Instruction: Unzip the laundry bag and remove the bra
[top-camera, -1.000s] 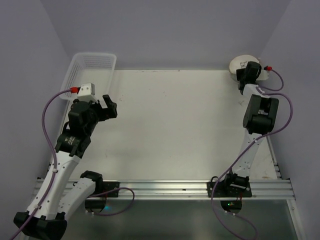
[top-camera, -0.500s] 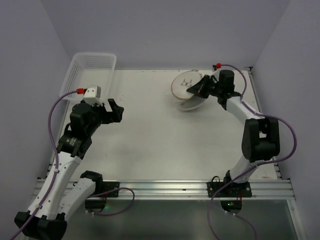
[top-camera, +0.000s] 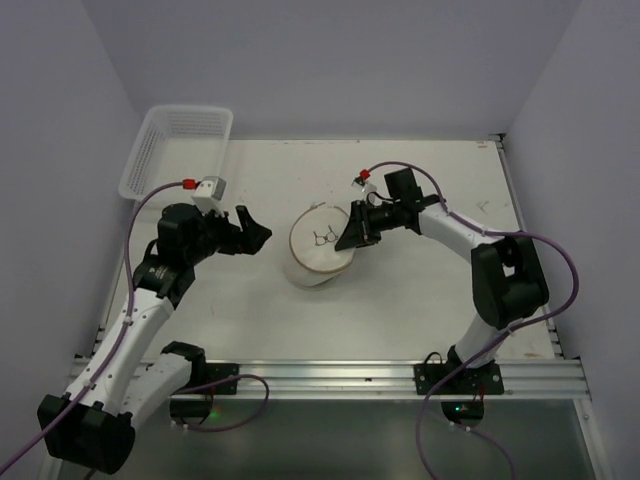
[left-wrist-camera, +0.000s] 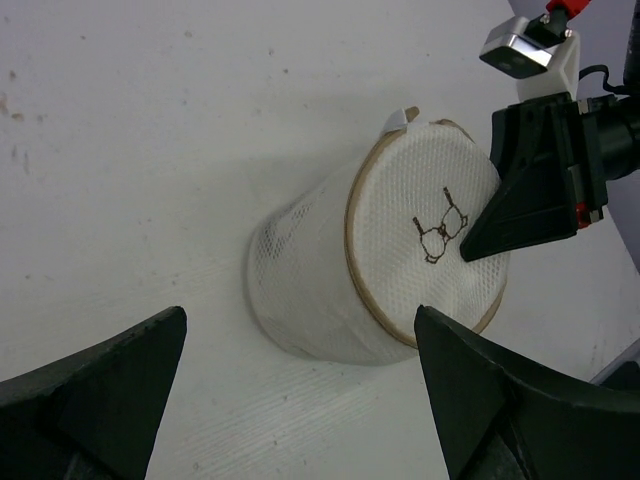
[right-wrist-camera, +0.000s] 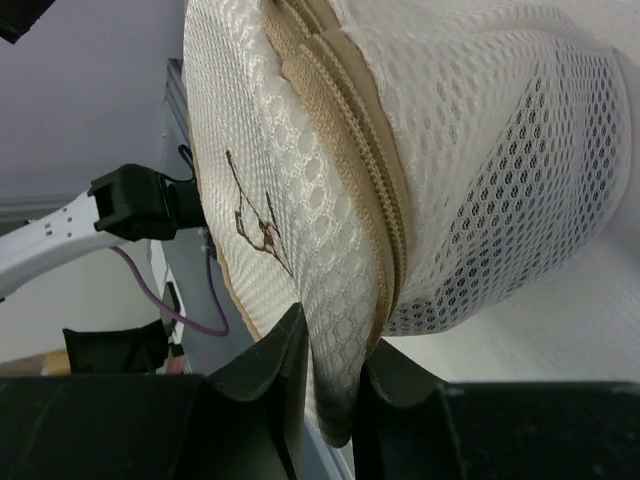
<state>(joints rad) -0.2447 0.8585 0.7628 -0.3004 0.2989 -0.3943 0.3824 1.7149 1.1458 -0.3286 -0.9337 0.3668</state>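
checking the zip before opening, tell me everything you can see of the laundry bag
The laundry bag is a round white mesh drum with a tan zipper band around its flat top, which bears a small dark bra icon. The zip looks closed. It sits tilted on the table. The right claw pinches the top's rim; nothing else touches it.

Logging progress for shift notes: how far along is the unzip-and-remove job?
Done: the laundry bag has been carried from the far corner to mid-table. In hand: the right fingers pinch its top rim; the left fingers hang open beside it. Left: the zip looks closed and no bra shows, so unzipping and removal remain.
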